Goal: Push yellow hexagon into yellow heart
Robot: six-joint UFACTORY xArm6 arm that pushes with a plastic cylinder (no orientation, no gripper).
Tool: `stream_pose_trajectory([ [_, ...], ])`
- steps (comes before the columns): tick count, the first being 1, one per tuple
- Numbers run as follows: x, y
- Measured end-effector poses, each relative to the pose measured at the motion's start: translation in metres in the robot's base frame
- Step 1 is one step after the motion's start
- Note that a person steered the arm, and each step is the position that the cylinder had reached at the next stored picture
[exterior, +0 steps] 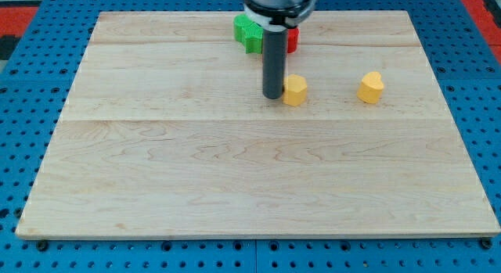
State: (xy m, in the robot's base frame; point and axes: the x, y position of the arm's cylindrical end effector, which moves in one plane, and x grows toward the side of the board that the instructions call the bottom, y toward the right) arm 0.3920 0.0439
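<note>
My tip [273, 96], a bare rod with no claw to open or close, stood touching the yellow hexagon [294, 91] on its view-left side, because the yellow heart [372, 87] lay well apart to the hexagon's view-right, along the push line.

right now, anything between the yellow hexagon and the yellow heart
Nothing: the camera view shows bare board between the yellow hexagon and the yellow heart. My tip sits at the hexagon's left.

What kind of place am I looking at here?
Probably a robotics lab bench: a wooden board lies on a blue perforated table, and my tip sits just left of the yellow hexagon.
</note>
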Motion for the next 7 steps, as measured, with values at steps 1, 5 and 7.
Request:
stream_pose_trajectory([
  [1,0.000,0.028],
  [5,0.000,0.098],
  [7,0.000,0.103],
])
